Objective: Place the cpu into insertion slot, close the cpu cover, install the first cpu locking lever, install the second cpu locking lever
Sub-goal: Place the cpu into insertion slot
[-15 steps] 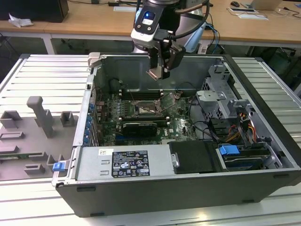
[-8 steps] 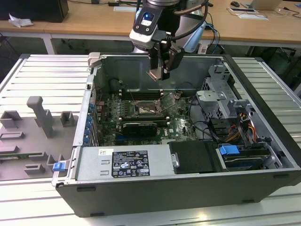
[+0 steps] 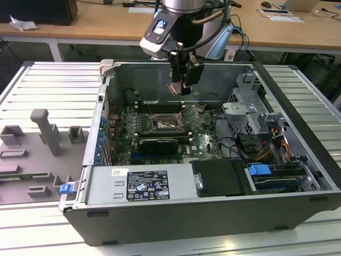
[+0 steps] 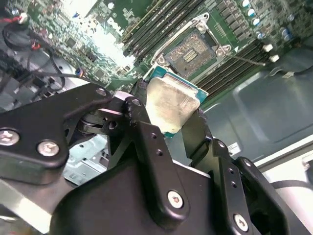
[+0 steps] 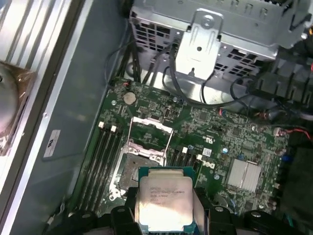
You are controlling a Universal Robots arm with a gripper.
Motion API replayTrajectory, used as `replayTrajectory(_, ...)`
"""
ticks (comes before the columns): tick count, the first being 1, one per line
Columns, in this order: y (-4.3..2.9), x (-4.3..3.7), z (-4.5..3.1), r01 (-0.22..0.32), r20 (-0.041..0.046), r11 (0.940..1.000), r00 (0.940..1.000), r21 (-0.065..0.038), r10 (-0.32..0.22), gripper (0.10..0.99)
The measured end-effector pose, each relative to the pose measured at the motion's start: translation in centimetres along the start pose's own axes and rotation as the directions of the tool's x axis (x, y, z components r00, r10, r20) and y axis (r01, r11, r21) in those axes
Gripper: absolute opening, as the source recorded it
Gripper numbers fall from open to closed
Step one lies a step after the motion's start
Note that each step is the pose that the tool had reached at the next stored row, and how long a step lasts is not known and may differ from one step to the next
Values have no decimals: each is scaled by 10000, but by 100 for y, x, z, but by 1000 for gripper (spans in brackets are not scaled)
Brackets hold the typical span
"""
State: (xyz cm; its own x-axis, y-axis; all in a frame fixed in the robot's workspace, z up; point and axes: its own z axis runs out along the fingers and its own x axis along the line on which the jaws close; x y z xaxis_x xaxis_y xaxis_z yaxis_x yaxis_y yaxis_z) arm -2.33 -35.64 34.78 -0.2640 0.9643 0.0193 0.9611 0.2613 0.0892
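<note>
– where does the exterior view stand?
– off the arm, outside and above the open computer case (image 3: 213, 213). it looks down at a slant from a middling distance, so the whole case fits, with desks (image 3: 106, 24) behind it.
– and the wrist cameras?
– both sit close behind the gripper (image 4: 168, 111), looking past it onto the motherboard (image 5: 215, 132), each at its own angle.
– what is shared?
– both wrist views take in the held cpu (image 5: 164, 200) and the insertion slot (image 4: 193, 51). the exterior view shows that slot (image 3: 167, 124) from much farther off.
</note>
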Motion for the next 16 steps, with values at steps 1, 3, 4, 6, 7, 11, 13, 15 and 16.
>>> replayTrajectory(1,0,0,5,-95,9,10000,10000,-2,95,525)
replayTrajectory(3,-1,0,17,-315,28,9995,9995,-7,315,525)
replayTrajectory(4,-3,-1,27,-375,32,9993,9993,-5,375,525)
replayTrajectory(6,-3,-1,36,-388,34,9992,9992,-5,388,525)
replayTrajectory(7,-4,-1,44,-390,34,9992,9992,-5,390,525)
replayTrajectory(11,-6,-1,64,-389,33,9992,9992,-6,389,525)
replayTrajectory(13,-7,-2,75,-389,34,9992,9992,-5,389,525)
replayTrajectory(15,-9,-2,93,-392,32,9992,9992,-2,392,525)
replayTrajectory(16,-9,-2,98,-394,33,9992,9992,1,394,525)
